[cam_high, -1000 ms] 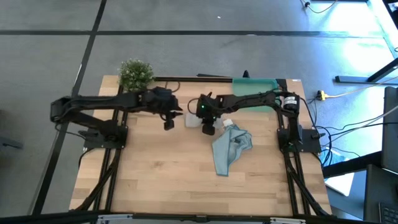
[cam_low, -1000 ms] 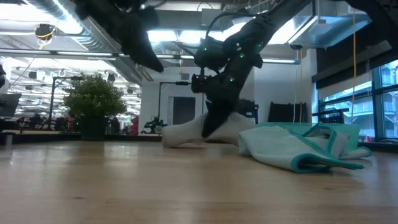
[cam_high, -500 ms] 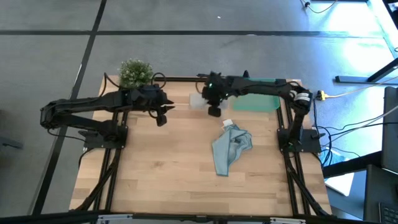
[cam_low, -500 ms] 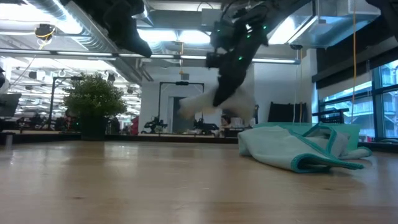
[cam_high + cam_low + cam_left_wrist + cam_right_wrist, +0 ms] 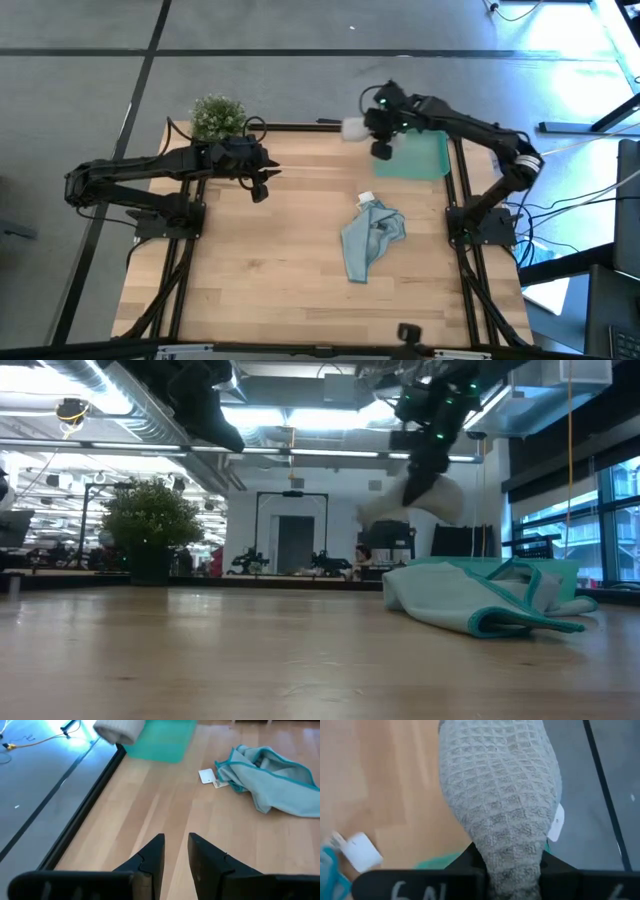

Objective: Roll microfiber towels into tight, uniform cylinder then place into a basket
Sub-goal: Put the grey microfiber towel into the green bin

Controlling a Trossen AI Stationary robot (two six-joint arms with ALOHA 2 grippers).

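1. The right claw (image 5: 381,149) hung in the air over the counter's (image 5: 290,260) far edge, just beside the basket (image 5: 418,158), clenched on a rolled grey towel (image 5: 354,127).
2. In the right wrist view the roll (image 5: 502,790) filled the space between the claw's fingers (image 5: 560,865) and stuck out well past them, its waffle weave and a small white tag visible.
3. From above, the roll's free end pointed away from the basket and reached out past the counter's black frame, over the floor.
4. In the low view the roll (image 5: 432,495) was well above the counter, with the right claw (image 5: 415,485) gripping it from above.
5. The basket lay at the far right corner of the counter; I could not tell whether anything was in it.
6. The blue towel (image 5: 370,237) lay crumpled and unrolled on the counter, nearer than the basket and apart from both claws, with a white tag (image 5: 365,198) at its far end.
7. The left claw (image 5: 258,190) hovered over the far left part of the counter, near the plant (image 5: 217,117), grasping nothing, its fingers (image 5: 150,857) only slightly parted.
8. Open wood lay between the left claw and the blue towel (image 5: 272,777).
9. Nothing stood between the roll and the basket.
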